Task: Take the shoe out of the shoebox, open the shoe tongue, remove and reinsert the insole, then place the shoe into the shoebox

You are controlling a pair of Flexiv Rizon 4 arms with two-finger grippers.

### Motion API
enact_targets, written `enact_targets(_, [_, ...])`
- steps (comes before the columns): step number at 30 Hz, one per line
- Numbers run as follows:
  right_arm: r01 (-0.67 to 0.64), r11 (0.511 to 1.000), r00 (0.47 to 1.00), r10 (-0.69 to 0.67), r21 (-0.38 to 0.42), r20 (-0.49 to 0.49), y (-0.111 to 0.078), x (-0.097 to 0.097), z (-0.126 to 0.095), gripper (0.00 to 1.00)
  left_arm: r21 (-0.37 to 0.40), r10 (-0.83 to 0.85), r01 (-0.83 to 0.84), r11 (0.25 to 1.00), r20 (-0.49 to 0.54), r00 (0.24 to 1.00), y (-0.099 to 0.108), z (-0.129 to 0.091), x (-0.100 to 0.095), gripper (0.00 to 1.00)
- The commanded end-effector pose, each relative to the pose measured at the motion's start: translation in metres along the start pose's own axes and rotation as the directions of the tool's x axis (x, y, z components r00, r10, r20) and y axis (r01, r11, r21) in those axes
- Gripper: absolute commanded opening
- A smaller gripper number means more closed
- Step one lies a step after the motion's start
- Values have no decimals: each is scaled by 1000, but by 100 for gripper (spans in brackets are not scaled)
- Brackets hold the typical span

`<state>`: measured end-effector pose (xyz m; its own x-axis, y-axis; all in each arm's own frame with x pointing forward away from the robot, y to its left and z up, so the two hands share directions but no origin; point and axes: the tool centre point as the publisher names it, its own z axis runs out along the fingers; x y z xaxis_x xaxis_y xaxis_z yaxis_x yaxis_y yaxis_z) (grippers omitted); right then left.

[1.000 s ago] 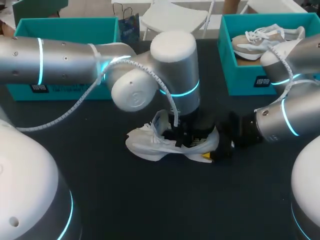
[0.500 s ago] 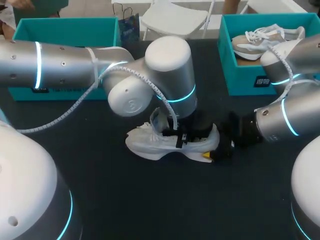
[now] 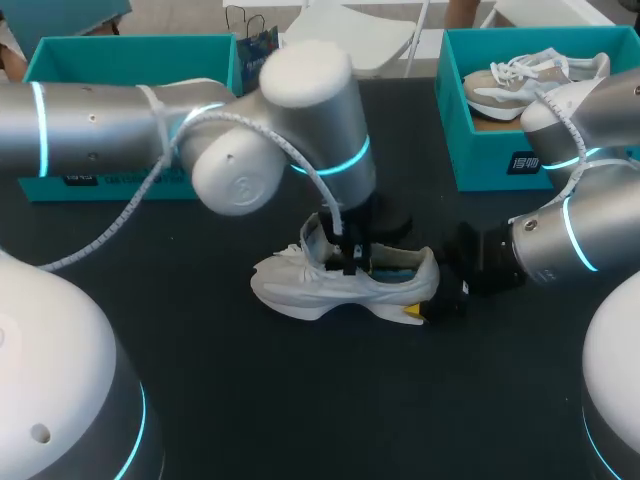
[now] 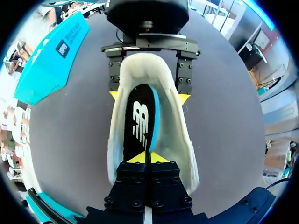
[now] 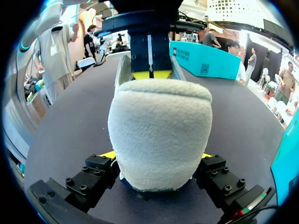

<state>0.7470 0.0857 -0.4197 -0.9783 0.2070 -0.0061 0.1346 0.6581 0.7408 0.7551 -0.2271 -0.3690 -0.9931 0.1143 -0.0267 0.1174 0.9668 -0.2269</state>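
Note:
A white shoe (image 3: 335, 288) lies on its sole mid-table, toe toward the left. My left gripper (image 3: 352, 264) comes down into its opening and is shut on the edge of the black insole (image 4: 140, 119) with a blue rim; the pinch (image 4: 147, 158) shows in the left wrist view. My right gripper (image 3: 432, 298) is at the heel. In the right wrist view the fuzzy white heel (image 5: 159, 123) sits between its fingers (image 5: 106, 155), which press on it from both sides. Beyond the heel stands the left gripper (image 5: 150, 73).
A teal shoebox (image 3: 480, 160) at the back right holds a second, beige and white shoe (image 3: 530, 78). Another teal shoebox (image 3: 130, 48) stands at the back left, partly behind my left arm. The black tabletop in front of the shoe is bare.
The left gripper's fingers closed on the insole inside the shoe, and the left arm shifted leftward and back. The shoe and the right arm stayed put.

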Motion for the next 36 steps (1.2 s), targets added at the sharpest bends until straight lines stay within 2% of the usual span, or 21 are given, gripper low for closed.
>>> enact_targets(1, [-1,1000,549,-5,-6,-836,-11,-3,9,0,30,-6,6,1000,-1,1000,16,-26,4,0])
enact_targets(7, [-1,1000,549,-5,-6,-836,-11,-3,9,0,108,-35,37,994,-22,999,25,-47,7,0])
enact_targets(11, [-1,1000,549,-5,-6,-836,-11,-3,9,0,174,-17,25,985,-48,999,23,-59,7,0])
enact_targets(23, [-1,1000,549,-5,-6,-836,-11,-3,9,0,277,57,-32,960,-81,995,-28,-69,6,0])
enact_targets(32, [-1,1000,549,-5,-6,-836,-11,-3,9,0,346,99,-59,936,-101,990,-60,-63,11,0])
enact_targets(36, [-1,1000,549,-5,-6,-836,-11,-3,9,0,354,88,-46,934,-103,991,-66,-55,12,0])
